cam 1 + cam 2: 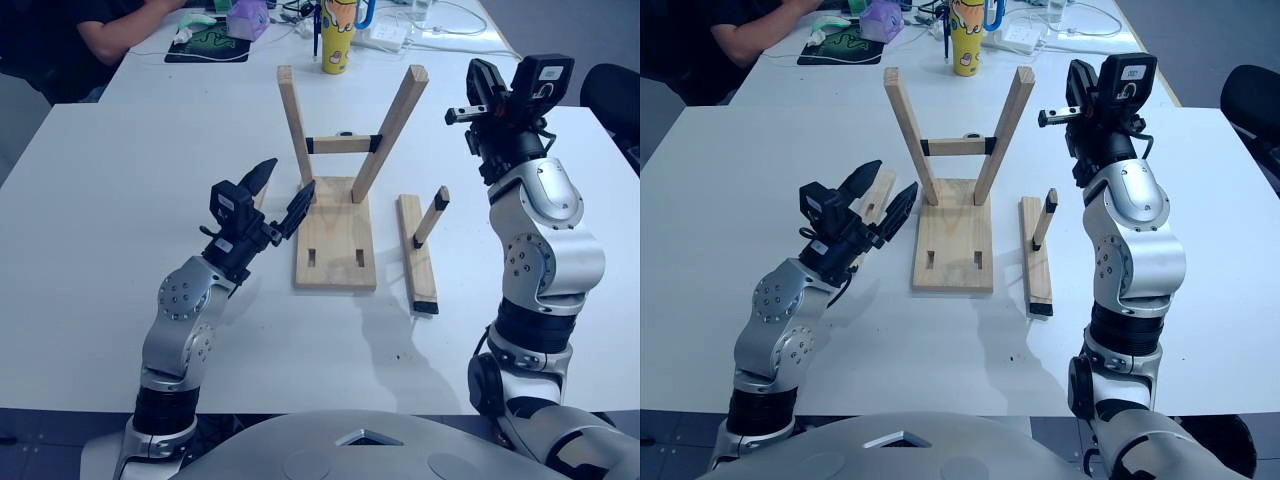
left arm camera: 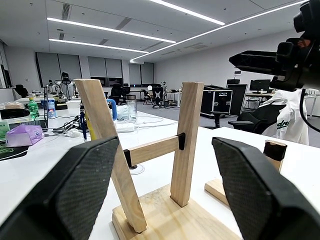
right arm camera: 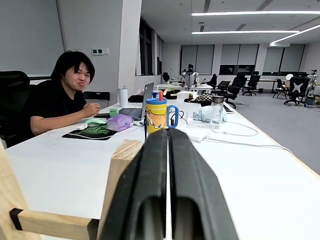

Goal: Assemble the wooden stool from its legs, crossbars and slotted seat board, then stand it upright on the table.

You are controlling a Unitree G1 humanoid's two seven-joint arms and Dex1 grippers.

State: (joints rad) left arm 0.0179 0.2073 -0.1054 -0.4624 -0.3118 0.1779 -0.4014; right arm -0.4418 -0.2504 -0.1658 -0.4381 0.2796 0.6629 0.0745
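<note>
No legible text, labels or numbers on the wooden parts

Seat board (image 1: 335,250), legs (image 1: 296,120), crossbar (image 1: 342,144): pale bare wood, with black caps at the crossbar ends. Loose leg (image 1: 417,255): same wood, black at the near tip and on its peg. Worktop (image 1: 120,200): plain white. My left end effector (image 1: 291,176) and right end effector (image 1: 480,78): black. Left pads (image 2: 85,190): fine cross-hatch. Cup (image 1: 338,40): yellow, blue handle. Box (image 1: 248,18): purple. Mat (image 1: 207,45): black with green.

Silver arms, black grippers.
Rounded silver shells and screw-ringed joints on the left arm (image 1: 185,312) and right arm (image 1: 545,240); black left gripper (image 1: 292,174) and right gripper (image 1: 482,75), pads (image 2: 85,195) textured.
</note>
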